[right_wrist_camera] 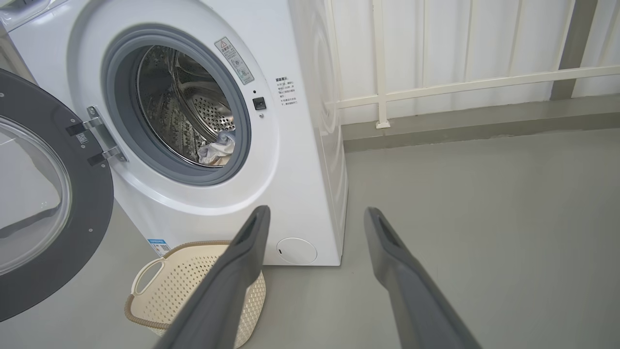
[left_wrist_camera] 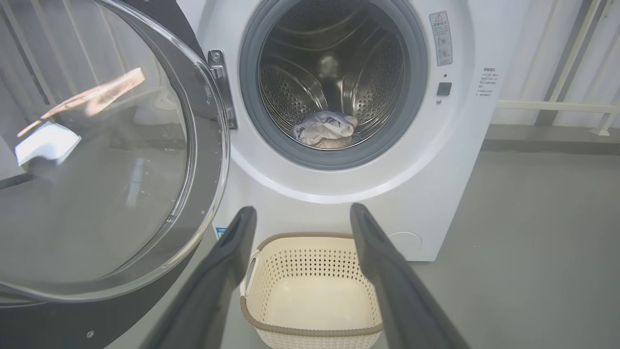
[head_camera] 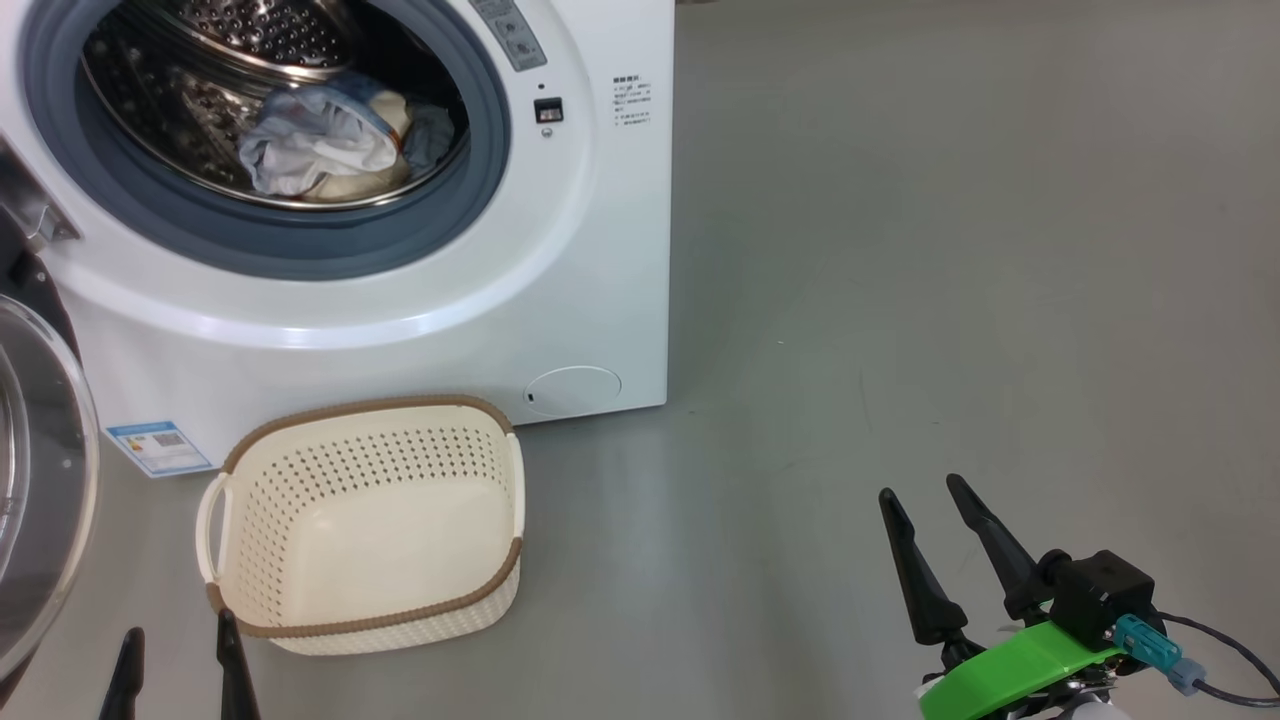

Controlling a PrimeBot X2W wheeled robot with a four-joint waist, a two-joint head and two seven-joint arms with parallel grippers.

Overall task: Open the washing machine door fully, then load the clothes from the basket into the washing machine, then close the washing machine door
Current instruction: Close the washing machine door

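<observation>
The big white front-loading washing machine [head_camera: 600, 250] is seen with its mouth facing the robot. The large round door with the glossy black rim and clear glass bowl [right_wrist_camera: 43, 194] is swung wide on its metal hinge [right_wrist_camera: 97, 140], out to the robot's left of the machine's opening, its inner face turned forward.

The bundle of pale blue and cream clothes [head_camera: 325, 150] is found low inside the machine's perforated steel drum [head_camera: 260, 30], just behind the grey-blue rubber gasket [head_camera: 300, 250].

The small rectangular cream plastic basket with perforated sides and a brown woven-look rim [head_camera: 370, 465] is set upright on the grey floor [head_camera: 900, 250], just in front of the machine's base. Its long axis is laid along the machine's front, a handle is seen at its left end, and its bare bottom is shown.

The left gripper [head_camera: 180, 628] is held with its fingers spread wide; nothing is gripped or touched. It is placed in front of the machine, with the basket just ahead between the finger lines. The right gripper [head_camera: 920, 488] is likewise spread wide and holds nothing, well off to the right of the machine's front corner and apart from the basket.
</observation>
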